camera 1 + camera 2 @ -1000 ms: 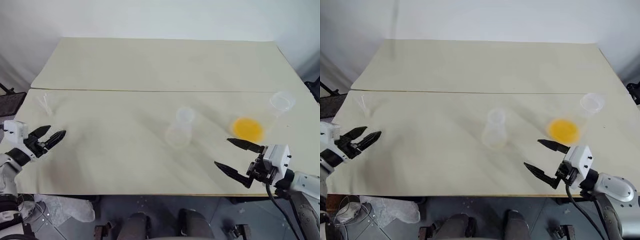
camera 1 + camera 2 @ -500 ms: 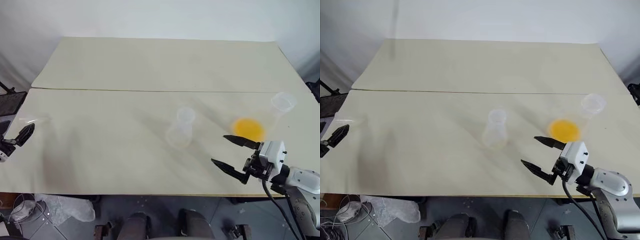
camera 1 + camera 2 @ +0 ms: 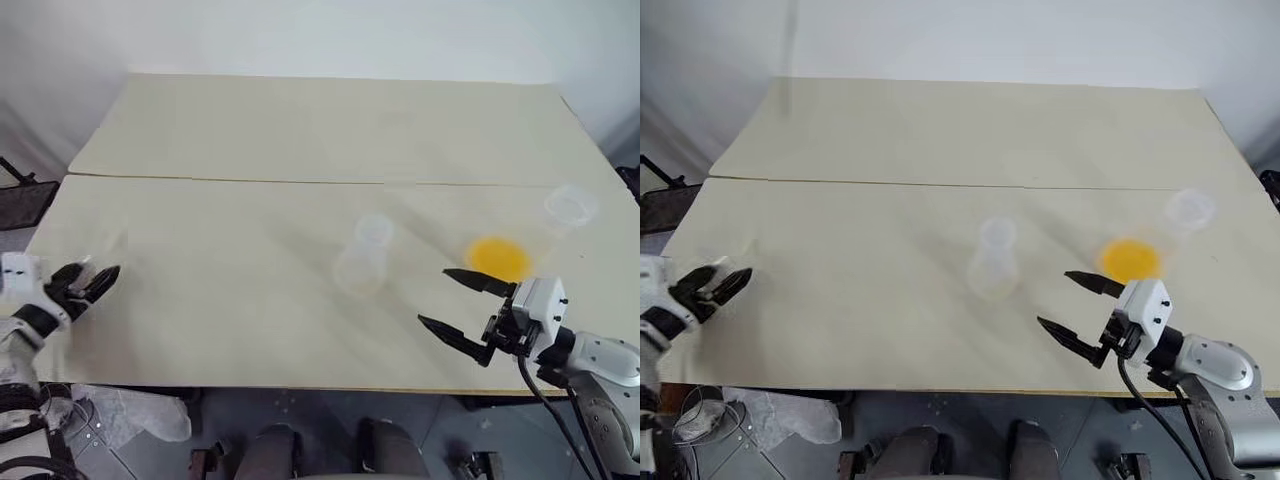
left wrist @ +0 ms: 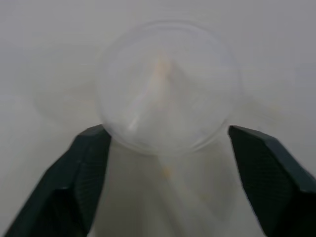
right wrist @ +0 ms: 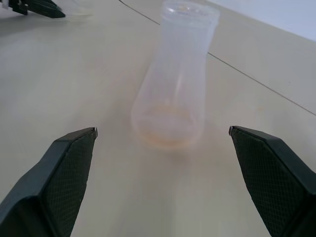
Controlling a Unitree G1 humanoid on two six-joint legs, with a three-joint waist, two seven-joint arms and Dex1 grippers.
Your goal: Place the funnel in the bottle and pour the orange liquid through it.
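The funnel [image 4: 168, 84] is clear and lies near the table's left edge, its round mouth facing my left wrist camera. My left gripper [image 3: 98, 270] is open, one fingertip at each side of the funnel's rim. The bottle [image 3: 362, 258], a small clear conical flask, stands upright mid-table and also appears in the right wrist view [image 5: 173, 84]. The orange liquid [image 3: 497, 256] sits in the base of a larger clear flask [image 3: 566, 206] at the right. My right gripper [image 3: 433, 297] is open and holds nothing, in front and to the right of the bottle, just left of the orange liquid.
The beige table [image 3: 250, 150] has a seam across its width, behind all the glassware. Its front edge runs just under both grippers. A broad bare stretch lies between the funnel and the bottle.
My left gripper has come back in from the table's left edge and now flanks the funnel, its fingers slightly wider apart. The right gripper has stayed in place, open.
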